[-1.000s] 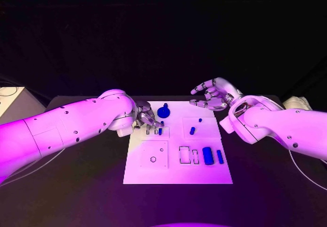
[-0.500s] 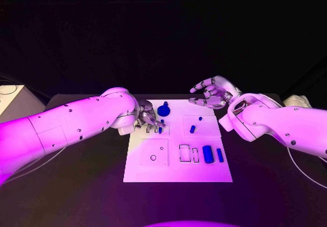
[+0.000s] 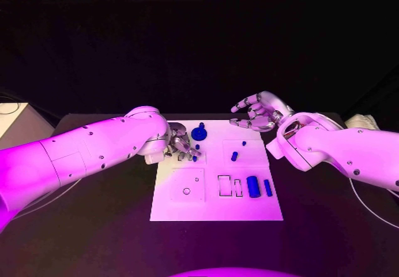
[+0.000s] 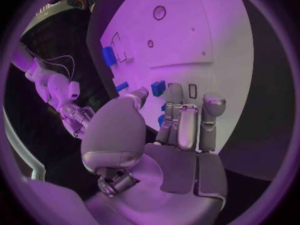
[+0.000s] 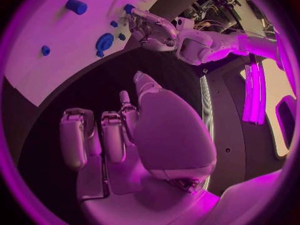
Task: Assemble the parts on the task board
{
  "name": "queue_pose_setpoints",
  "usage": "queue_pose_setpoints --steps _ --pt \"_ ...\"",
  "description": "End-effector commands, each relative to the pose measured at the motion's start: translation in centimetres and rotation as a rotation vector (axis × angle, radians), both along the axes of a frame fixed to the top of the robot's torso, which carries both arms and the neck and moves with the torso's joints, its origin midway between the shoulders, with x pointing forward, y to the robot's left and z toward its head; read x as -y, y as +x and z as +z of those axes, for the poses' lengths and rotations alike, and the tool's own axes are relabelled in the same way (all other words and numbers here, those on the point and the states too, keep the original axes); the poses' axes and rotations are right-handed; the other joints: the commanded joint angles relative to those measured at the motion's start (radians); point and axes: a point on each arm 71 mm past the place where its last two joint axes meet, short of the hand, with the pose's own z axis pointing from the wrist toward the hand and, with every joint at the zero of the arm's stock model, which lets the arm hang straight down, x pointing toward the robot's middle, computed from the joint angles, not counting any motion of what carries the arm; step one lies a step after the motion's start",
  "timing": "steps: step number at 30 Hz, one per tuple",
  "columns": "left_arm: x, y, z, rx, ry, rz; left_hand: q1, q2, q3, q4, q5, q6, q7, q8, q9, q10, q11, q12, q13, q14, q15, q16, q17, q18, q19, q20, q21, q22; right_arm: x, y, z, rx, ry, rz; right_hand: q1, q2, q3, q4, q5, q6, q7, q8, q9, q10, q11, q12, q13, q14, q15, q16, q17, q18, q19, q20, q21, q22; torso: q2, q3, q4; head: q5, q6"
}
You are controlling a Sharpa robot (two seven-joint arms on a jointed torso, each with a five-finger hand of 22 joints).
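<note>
The left hand [image 3: 180,148], fingers bent down over the far left part of the white board [image 3: 216,213], is poised just above a small blue piece [image 4: 158,88], not yet touching it, while the right hand [image 3: 259,114] hovers empty, half-curled, farther away.

Materials as we read them: task board [image 3: 216,208] is a flat matt plate, smooth, looks like plastic. Blue parts, e.g. the round part [image 3: 199,135] and the long block [image 3: 252,187], look like smooth moulded plastic. Both arms have glossy hard-plastic shells with small dark fasteners. Left hand [image 3: 180,146] and right hand [image 3: 258,113] have a satin metal-like finish, with smooth finger pads [image 4: 187,130]. Table [image 3: 100,231] is matt black.
</note>
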Motion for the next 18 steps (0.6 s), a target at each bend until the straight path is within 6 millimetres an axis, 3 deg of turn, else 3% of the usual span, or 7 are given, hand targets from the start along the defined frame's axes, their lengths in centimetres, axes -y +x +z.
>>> queue_pose_setpoints --steps 1,10,18 --pt "0.28 -0.07 -0.04 -0.016 -0.002 -0.010 0.006 0.006 -0.001 0.000 0.000 -0.004 0.000 0.006 0.002 -0.007 0.001 0.006 0.001 0.004 -0.003 0.006 0.010 -0.014 0.004 0.003 0.005 0.001 -0.16 0.01 -0.03 -0.007 -0.006 0.012 0.000 0.002 0.004 0.001 0.006 0.004 0.002 0.004 -0.001 -0.006 0.001 -0.003 0.090 0.097 0.002 -0.004 0.230 0.015 0.047 0.003 -0.005 0.189 0.000 0.0005 0.0010 -0.001 -0.003" --pt "0.34 0.03 -0.08 -0.022 -0.013 -0.002 0.012 0.012 0.002 0.001 0.000 -0.002 -0.002 0.013 0.010 -0.007 0.000 0.010 0.003 0.005 -0.004 0.009 0.013 -0.014 0.004 0.003 0.008 0.005 -0.42 0.10 -0.08 -0.011 -0.007 0.017 -0.002 0.004 0.005 0.002 0.007 0.005 0.002 0.004 -0.001 -0.005 0.001 -0.003 0.090 0.097 0.002 -0.004 0.230 0.015 0.047 0.003 -0.006 0.189 0.000 0.0021 0.0007 0.001 -0.005" --pt "0.63 -0.04 -0.21 -0.039 -0.022 -0.008 0.042 0.019 0.015 -0.003 0.000 -0.006 -0.005 0.026 0.031 -0.010 -0.003 0.016 0.006 0.006 -0.006 0.012 0.016 -0.014 0.002 0.001 0.013 0.010 -0.53 0.14 -0.14 -0.016 -0.009 0.021 -0.002 0.004 0.005 0.002 0.007 0.005 0.002 0.004 -0.001 -0.005 0.001 -0.003 0.090 0.097 0.002 -0.004 0.230 0.015 0.047 0.003 -0.006 0.189 0.000 0.0012 0.0010 -0.004 -0.008"
